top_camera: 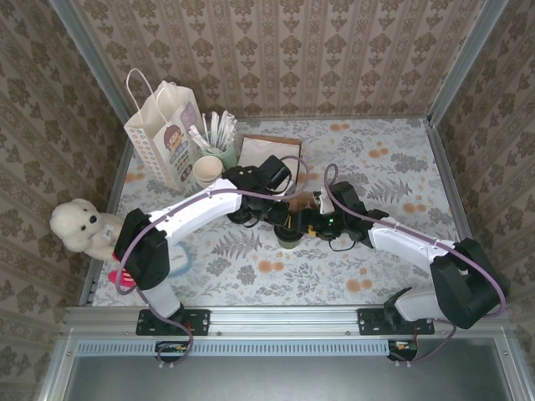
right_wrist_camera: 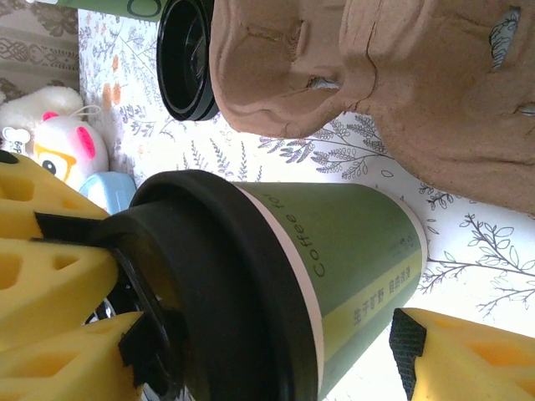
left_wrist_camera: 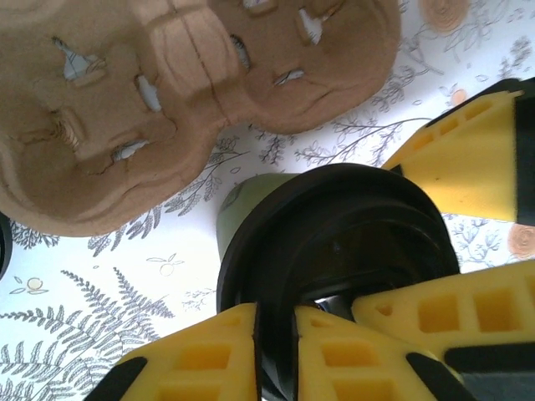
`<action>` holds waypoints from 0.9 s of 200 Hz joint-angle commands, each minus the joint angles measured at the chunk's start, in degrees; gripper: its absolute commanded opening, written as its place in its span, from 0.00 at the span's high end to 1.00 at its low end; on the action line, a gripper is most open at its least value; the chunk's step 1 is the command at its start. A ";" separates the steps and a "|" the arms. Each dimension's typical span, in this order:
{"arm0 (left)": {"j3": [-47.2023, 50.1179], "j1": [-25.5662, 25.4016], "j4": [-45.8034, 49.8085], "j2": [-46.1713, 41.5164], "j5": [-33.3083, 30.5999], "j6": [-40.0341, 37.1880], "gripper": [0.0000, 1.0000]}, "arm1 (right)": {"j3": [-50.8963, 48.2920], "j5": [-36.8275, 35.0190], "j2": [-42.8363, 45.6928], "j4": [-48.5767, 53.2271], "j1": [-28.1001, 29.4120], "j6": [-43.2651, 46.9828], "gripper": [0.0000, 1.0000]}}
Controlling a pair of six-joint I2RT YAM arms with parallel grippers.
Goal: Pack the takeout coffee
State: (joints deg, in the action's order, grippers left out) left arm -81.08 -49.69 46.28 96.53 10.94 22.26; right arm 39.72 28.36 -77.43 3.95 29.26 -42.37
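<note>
We're mid-pack: cup near the middle of the surface, just beside the carrier, not slotted yet. Left end effector pinches the lid rim. Right end effector straddles the cup, can't tell if clamped. Next, we reckon: lift over a slot.

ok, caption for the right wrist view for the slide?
Lidded green coffee cup up close, cardboard carrier just behind it, loose black lid beside the carrier.
</note>
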 commanded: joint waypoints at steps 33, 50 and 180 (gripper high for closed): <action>3.07 1.43 -7.65 -6.83 5.43 -0.74 0.75 | 1.91 -3.39 -0.52 5.98 0.98 1.37 0.22; 4.03 2.30 -7.96 -7.73 5.33 -0.43 0.75 | 2.43 -3.61 -0.56 6.79 0.98 1.50 0.22; 17.77 6.14 -10.55 -21.48 -16.50 11.60 0.00 | 6.23 -7.66 3.94 14.74 1.24 2.42 0.07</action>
State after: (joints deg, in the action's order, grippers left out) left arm -65.30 -44.29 35.03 77.76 1.58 29.04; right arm 43.33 22.59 -75.09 14.50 30.22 -40.69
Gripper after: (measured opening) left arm 0.991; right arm 0.898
